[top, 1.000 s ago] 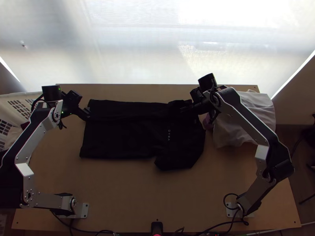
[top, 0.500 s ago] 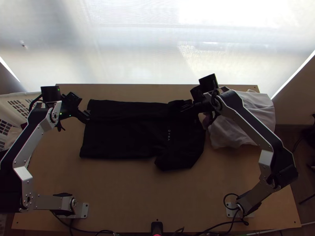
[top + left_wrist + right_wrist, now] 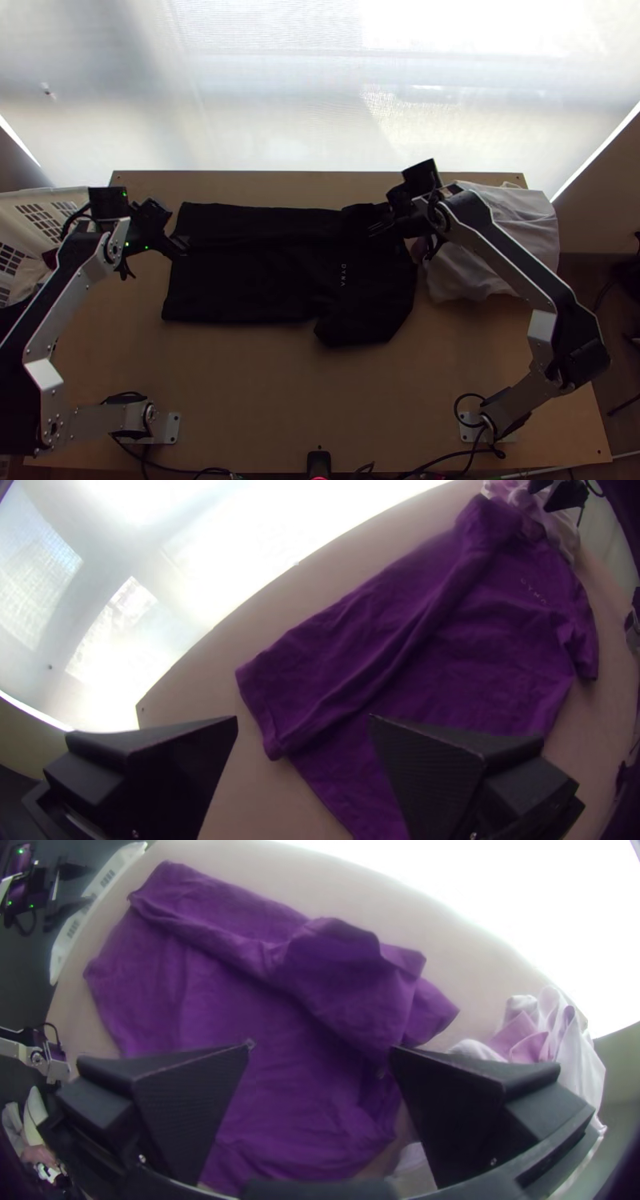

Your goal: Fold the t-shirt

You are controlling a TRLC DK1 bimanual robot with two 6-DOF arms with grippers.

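The surface (image 3: 280,400) presents the shirt (image 3: 240,280) at mid-frame in the top view, hem to the left and collar end to the right, presumably so that each gripper can serve one end. The long side toward the top of the frame lies folded inward; the sleeve at lower right lies outspread and probably forms part of the next fold. The basket (image 3: 48,216), at the left edge, and the white cloth (image 3: 480,272), bunched at upper right, appear to be set aside from the working area.

The left gripper (image 3: 304,716) is at the upper-left hem corner, the right gripper (image 3: 321,1046) over the collar end. Both sets of jaws are parted and released, grasping nothing; this placement suits gripping or smoothing the folded strip at both ends.

Hidden: the shirt's underlayers, and the collar area behind the right gripper in the top view. The basket is cut off by the frame. Contact between jaws and shirt cannot be confirmed.
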